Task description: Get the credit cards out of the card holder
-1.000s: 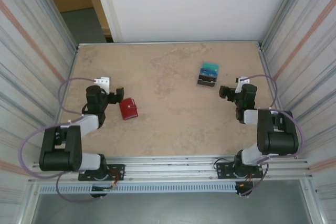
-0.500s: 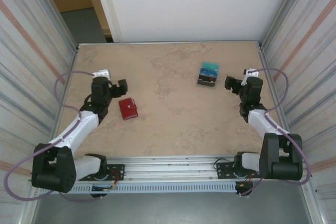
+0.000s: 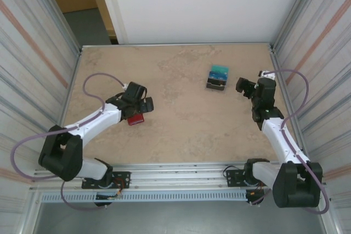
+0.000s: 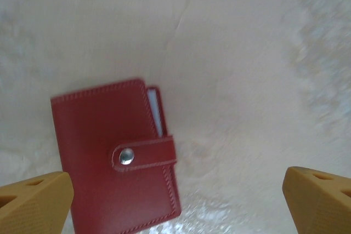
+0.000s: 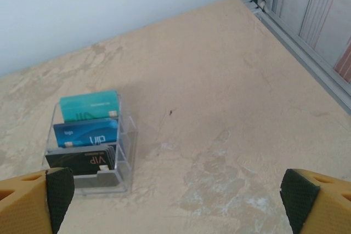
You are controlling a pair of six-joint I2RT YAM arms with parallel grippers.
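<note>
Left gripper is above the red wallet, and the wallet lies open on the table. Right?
No. The left gripper is above the red wallet, but the wallet lies shut on the table, its strap snapped across the front. The left wrist view shows it.

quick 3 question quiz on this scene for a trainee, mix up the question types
1. True or false: the red card holder lies closed, its strap snapped shut.
2. What holds the teal, blue and dark cards? A) a clear stand B) a red tray C) a metal bowl
3. Fill in: the left end effector hangs above the card holder with its fingers ___.

Key: 1 true; 2 A; 3 open
</note>
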